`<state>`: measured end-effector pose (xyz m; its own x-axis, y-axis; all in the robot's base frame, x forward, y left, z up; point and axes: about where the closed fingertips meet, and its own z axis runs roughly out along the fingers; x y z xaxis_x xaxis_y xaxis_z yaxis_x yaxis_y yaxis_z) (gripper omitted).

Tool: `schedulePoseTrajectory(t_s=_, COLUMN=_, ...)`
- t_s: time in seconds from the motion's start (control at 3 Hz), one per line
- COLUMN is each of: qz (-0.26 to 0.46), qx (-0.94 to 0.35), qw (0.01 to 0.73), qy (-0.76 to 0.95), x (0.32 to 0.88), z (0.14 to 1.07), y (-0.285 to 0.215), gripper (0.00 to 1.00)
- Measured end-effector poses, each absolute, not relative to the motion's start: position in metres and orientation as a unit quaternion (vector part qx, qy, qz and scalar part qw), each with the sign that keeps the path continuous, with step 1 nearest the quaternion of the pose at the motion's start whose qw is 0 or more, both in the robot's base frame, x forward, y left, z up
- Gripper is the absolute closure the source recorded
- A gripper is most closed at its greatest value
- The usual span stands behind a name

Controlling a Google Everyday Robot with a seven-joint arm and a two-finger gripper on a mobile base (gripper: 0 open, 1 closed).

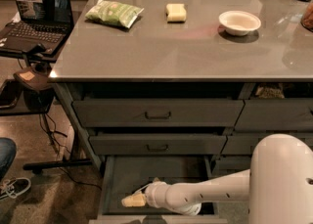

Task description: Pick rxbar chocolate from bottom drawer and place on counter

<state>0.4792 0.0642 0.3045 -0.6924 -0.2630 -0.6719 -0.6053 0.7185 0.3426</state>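
The bottom drawer is pulled open under two shut handled drawers. My white arm reaches into it from the right, and my gripper sits low over the drawer floor near its front left. The rxbar chocolate shows only in part; my gripper and wrist cover the rest of it in the drawer. The grey glossy counter lies above the drawers.
On the counter are a green snack bag, a pale yellow block and a white bowl. A laptop stands on a side stand at the left. A person's shoe is on the floor at the left. My white body fills the lower right.
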Motion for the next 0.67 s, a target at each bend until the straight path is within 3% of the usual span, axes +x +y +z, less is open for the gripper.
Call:
schedulePoseTrajectory(t_s=0.33, qz=0.265, qx=-0.237, qw=0.307, qy=0.883, x=0.495, z=0.281, y=0.072, gripper=0.00)
schedulePoseTrajectory(t_s=0.67, qz=0.227, qx=-0.211, qw=0.342, qy=0.887, x=0.545, z=0.251, y=0.055, gripper=0.00)
